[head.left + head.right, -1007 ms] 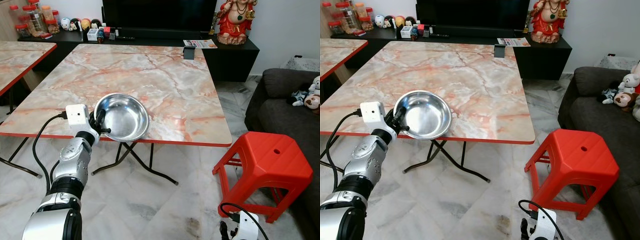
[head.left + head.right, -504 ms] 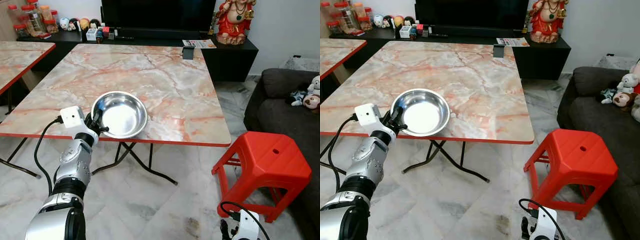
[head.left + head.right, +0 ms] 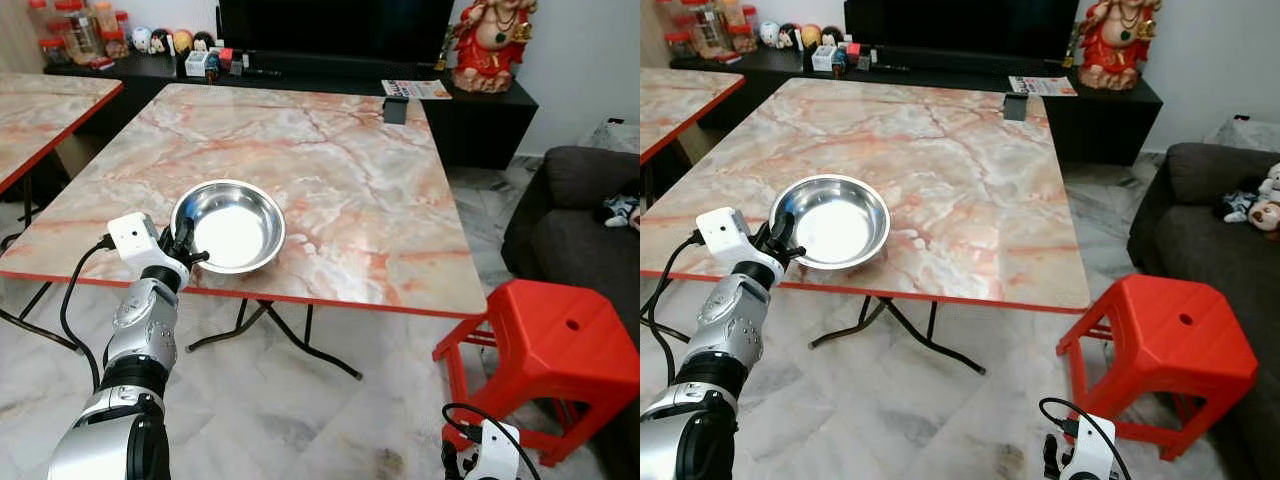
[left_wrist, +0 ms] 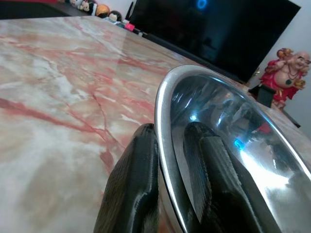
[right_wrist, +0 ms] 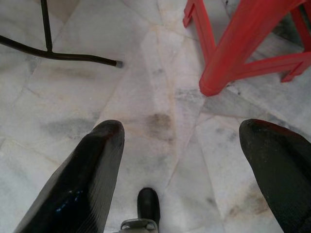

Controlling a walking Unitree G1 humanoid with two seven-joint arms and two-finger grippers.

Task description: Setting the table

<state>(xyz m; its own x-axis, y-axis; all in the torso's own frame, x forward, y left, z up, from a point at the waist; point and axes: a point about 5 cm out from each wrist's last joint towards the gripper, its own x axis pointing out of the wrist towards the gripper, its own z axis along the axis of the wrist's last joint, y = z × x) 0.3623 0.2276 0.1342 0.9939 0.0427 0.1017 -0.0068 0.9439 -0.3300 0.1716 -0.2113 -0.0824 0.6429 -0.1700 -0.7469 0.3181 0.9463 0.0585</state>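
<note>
stainless steel catches the light as a bowl [image 3: 228,224] is held over the middle of the near side of a marble-topped table [image 3: 330,170], its base raised above the top close to the red edge. at far left a second marble table [image 3: 45,110] is seen, and beside it the left gripper [image 3: 188,250] is clamped on the bowl's near rim. in the left wrist view one black finger [image 4: 133,189] is pressed against the outside wall and the other against the inside, so the rim is pinched between them. to finish the step well, the bowl would best be settled flat and a little further in from the edge before the fingers are parted, and the fingers then drawn straight back so the rim is not dragged. the bowl is seen to be round, shallow, empty and mirror-bright, with the room reflected in its curve. further right a red stool [image 3: 545,345] stands on the tiled floor [image 5: 155,121], just clear of the table. at lower right the right gripper [image 5: 187,174] hangs idle above the floor, its fingers spread wide and nothing held.
</note>
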